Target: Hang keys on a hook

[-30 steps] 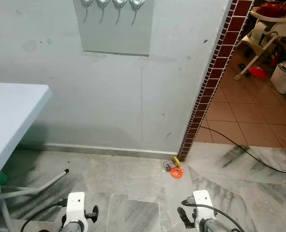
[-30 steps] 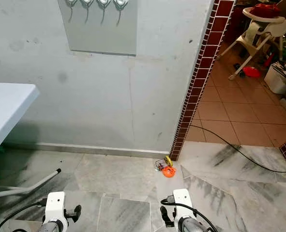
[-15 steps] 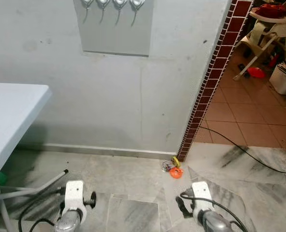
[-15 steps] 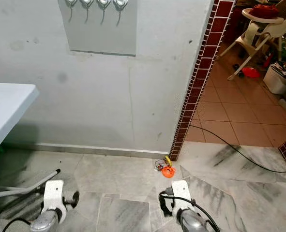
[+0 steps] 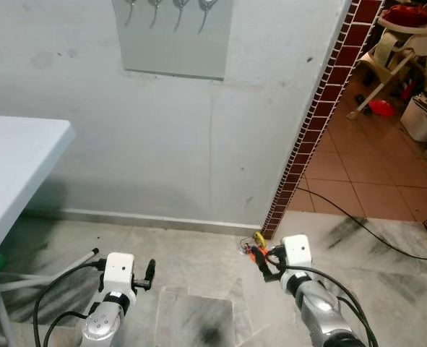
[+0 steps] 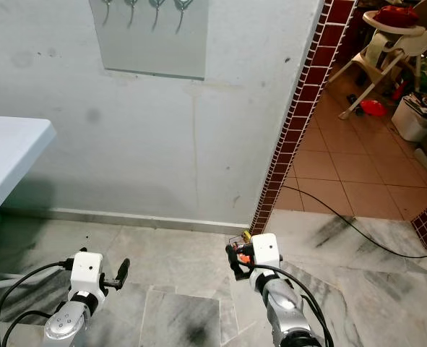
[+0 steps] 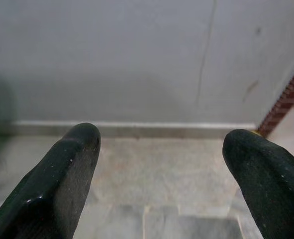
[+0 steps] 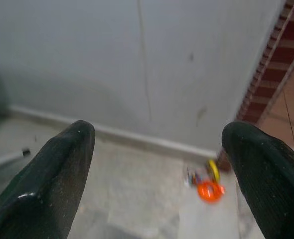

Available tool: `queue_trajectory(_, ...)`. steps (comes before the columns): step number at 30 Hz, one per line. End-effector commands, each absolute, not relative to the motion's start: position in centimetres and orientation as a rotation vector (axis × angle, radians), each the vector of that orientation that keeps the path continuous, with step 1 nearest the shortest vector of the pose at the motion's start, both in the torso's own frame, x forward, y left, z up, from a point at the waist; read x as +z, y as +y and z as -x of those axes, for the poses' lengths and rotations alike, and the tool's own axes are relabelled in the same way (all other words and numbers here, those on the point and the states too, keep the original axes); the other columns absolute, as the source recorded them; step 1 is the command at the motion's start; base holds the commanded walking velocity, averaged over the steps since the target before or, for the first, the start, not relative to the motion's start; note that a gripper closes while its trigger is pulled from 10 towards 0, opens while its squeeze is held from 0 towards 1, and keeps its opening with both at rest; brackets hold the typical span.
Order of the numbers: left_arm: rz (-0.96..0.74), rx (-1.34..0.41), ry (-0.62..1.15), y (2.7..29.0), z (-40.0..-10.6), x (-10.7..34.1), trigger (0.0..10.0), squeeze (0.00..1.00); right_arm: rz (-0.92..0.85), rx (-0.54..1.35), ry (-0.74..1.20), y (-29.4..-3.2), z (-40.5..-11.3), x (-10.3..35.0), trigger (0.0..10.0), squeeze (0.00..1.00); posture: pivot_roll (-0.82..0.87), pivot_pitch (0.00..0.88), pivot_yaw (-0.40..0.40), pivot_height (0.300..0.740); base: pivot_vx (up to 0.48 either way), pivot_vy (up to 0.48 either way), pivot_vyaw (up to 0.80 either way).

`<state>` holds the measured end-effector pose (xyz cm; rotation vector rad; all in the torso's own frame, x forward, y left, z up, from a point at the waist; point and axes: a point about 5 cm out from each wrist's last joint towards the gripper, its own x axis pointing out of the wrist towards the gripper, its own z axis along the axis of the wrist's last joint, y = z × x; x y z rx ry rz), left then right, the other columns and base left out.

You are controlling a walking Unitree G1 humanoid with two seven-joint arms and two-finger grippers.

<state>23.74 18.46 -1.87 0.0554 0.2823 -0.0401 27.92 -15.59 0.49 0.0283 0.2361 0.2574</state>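
A bunch of keys (image 8: 208, 185) with an orange and a yellow tag lies on the marble floor at the foot of the wall's tiled corner. In the eye views the keys (image 5: 256, 243) are partly covered by my right gripper (image 5: 265, 262), which is held out well above the floor, open and holding nothing. My left gripper (image 5: 149, 272) reaches forward over the floor on the left, open too (image 7: 161, 144). A row of metal hooks (image 5: 175, 7) sits on a grey panel (image 5: 173, 43) high on the wall.
A white folding table (image 5: 14, 173) stands at the left, with its leg (image 5: 61, 269) across the floor. Dark red tiles (image 5: 318, 116) edge the wall's corner. Beyond it lie a black cable (image 5: 372, 231), a high chair (image 5: 401, 36) and a terracotta floor.
Both arms have come up and forward. My right gripper now overlaps the keys in the eye views. The camera has tipped down a little.
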Motion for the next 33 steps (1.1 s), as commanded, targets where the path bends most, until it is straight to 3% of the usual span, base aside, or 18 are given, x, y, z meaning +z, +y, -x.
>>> queue_trajectory(1, -0.056, -0.023, 0.267, 18.7, -23.6, -1.7, 10.0, 0.0, -0.039, 0.247, 0.221, -15.8, -27.9, 0.6, 10.0, 0.0, -0.02, 0.047, -0.012, 0.74, 0.0, 0.0, 0.0)
queue_trajectory(6, 0.022, 0.052, 0.086, 18.7, -24.4, 1.5, 10.0, 0.0, -0.096, 0.282, 0.066, -15.2, -28.4, 2.9, 10.0, 0.0, -0.02, 0.035, 0.005, 0.74, 0.0, 0.0, 0.0)
queue_trajectory(19, 0.089, 0.05, 0.035, 19.4, -28.3, 5.1, 10.0, 0.0, -0.078, 0.314, -0.004, -14.2, -31.3, 6.0, 10.0, 0.0, 0.0, 0.0, -0.004, 0.74, 0.0, 0.0, 0.0)
queue_trajectory(23, 0.021, 0.053, -0.009, 19.6, -28.1, 6.1, 10.0, 0.0, -0.048, 0.321, -0.043, -14.3, -31.4, 6.7, 10.0, 0.0, 0.0, 0.0, -0.002, 0.74, 0.0, 0.0, 0.0)
queue_trajectory(33, 0.037, 0.037, -0.007, 19.4, -26.0, 6.3, 10.0, 0.0, -0.027, 0.337, -0.054, -14.0, -30.2, 6.7, 10.0, 0.0, -0.02, 0.0, 0.003, 0.74, 0.0, 0.0, 0.0)
